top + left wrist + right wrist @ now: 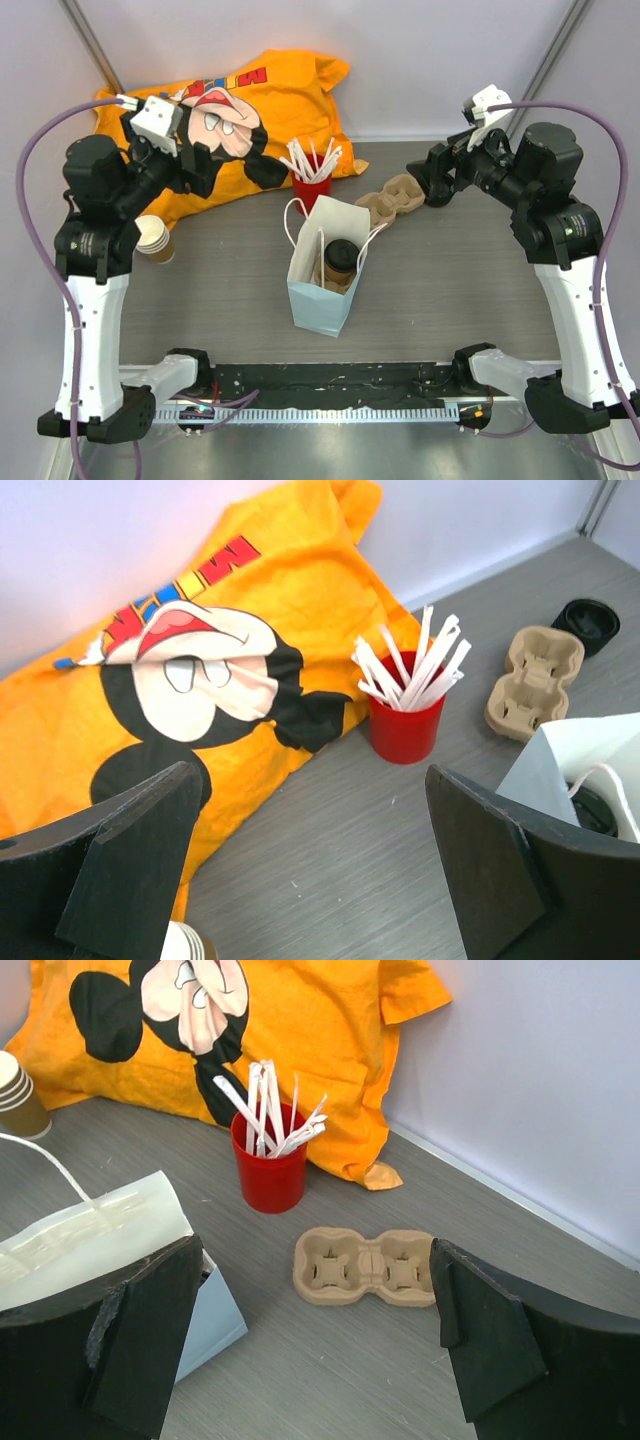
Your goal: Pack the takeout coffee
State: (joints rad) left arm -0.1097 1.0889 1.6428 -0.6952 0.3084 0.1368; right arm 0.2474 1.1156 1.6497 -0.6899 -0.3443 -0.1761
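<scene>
The takeout coffee point(340, 258) stands upright inside the pale blue paper bag point(318, 300) at the middle of the worktop, so the packing looks essentially done. The left pincer point(315, 880) and right pincer point(300, 1350) both hang wide and empty, well apart from the bag.

the takeout coffee point(340, 260) stands in the bag point(316, 306); behind the bag stands the cup of sticks point(311, 190), the carrier point(392, 203) to its right, the shirt point(290, 90) behind both, the stacked cups point(153, 238) far left.
</scene>
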